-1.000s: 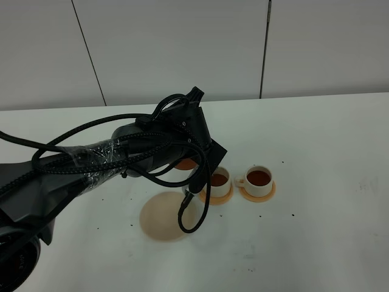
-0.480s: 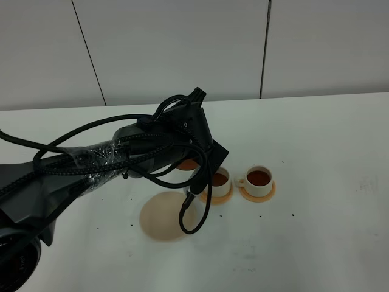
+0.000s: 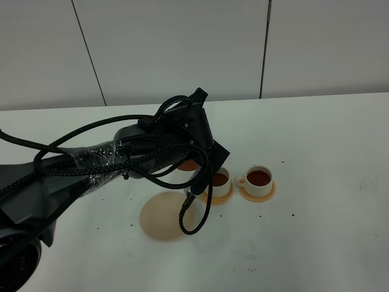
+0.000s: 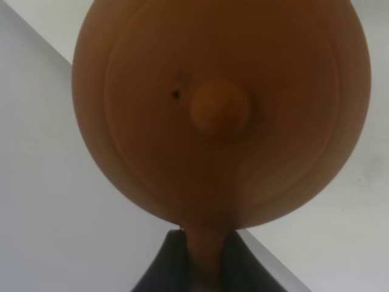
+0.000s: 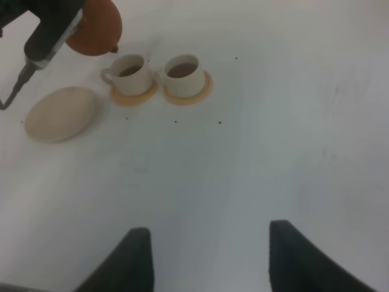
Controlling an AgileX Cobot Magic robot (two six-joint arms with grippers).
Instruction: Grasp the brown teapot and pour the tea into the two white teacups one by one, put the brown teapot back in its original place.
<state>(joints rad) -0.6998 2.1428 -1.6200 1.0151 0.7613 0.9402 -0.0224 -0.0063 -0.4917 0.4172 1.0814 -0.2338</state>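
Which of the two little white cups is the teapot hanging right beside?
The cup nearer the beige disc; the teapot hangs just beside it. The other cup stands farther off, clear of the arm.

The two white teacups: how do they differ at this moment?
The nearer teacup, next to the beige trivet, has the lifted brown teapot's spout close by; the farther teacup stands clear of it. In the high view the left arm partly hides the nearer teacup; the farther teacup shows whole. Both stand upright on orange coasters and hold dark tea.
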